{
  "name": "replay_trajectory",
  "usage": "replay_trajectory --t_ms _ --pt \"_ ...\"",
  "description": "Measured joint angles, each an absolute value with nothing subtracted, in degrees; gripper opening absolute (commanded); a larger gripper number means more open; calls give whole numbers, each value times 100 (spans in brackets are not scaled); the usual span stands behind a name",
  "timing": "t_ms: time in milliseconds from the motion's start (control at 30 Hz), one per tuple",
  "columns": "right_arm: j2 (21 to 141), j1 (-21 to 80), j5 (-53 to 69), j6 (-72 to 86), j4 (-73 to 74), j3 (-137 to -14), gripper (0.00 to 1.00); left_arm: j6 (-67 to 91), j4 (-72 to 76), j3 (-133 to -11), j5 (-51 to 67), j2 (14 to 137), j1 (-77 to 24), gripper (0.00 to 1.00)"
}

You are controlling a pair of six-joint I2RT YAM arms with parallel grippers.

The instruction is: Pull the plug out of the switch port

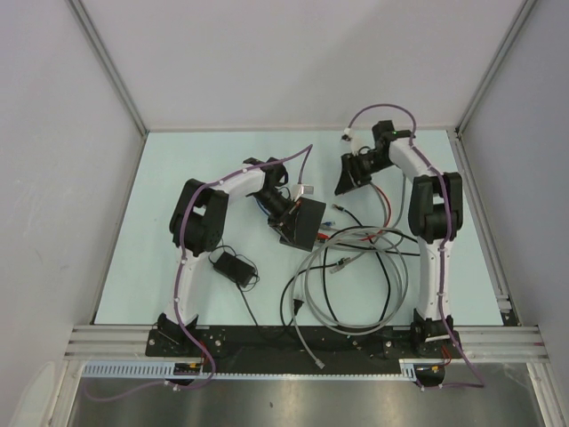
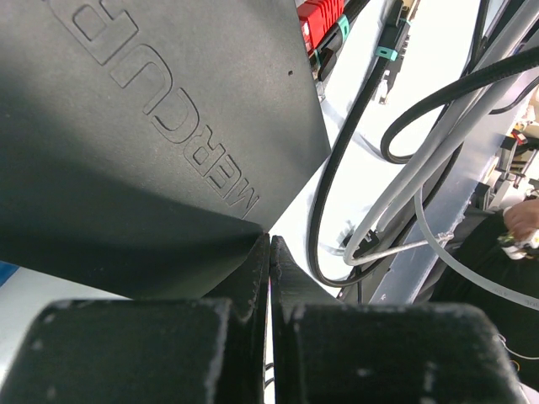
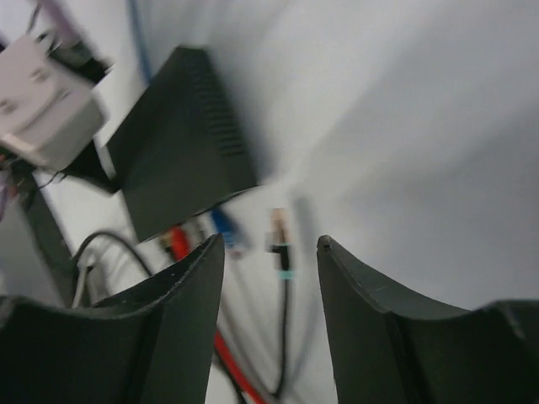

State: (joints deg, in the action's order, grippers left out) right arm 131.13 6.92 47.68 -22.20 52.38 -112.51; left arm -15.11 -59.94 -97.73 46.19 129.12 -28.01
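Can place the switch (image 1: 304,224) near the middle of the table (image 1: 191,160), tilted, with the left gripper (image 1: 284,215) right against its far-left side. From the left wrist, find the fingers (image 2: 244,278) pressed together to a thin slit, the switch's corner ending just above their tips; cannot tell whether anything is pinched there. Can read only "MERCUR" embossed on the lid, the rest cut off by the frame. Can glimpse a red plug (image 2: 320,21) at the switch's edge, its port hidden. From the right wrist, see the right gripper (image 3: 269,244) about half open and apart from the switch, everything beyond it blurred: red and blue plugs below the box, too smeared to judge as seated or loose. Can make out tangled cables (image 1: 356,267) in front and an adapter (image 1: 229,264) to the left.
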Motion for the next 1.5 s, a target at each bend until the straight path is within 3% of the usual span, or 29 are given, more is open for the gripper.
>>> replay_trajectory --t_ms 100,300,633,900,1233,1500 --pt "13196 1048 5288 -2613 5833 -11135 43 -1514 -5996 -9771 4617 12912 -2801 0" --pt "13456 1522 5767 -3151 6449 -10814 43 -1529 -6023 -9765 4604 12912 -2801 0" --pt "13605 1483 5730 -3352 6639 -10619 43 -1551 -6029 -9762 4604 12910 -2801 0" --pt "13847 1476 5769 -3166 6681 -10619 41 -1551 -6036 -9749 4602 12910 -2801 0" --pt "13976 1476 5927 -2805 6737 -10652 46 -1553 -6036 -9749 4602 12910 -2801 0" --pt "13959 1476 5848 -2102 6488 -10569 42 -1553 -6038 -9747 4600 12910 -2808 0"
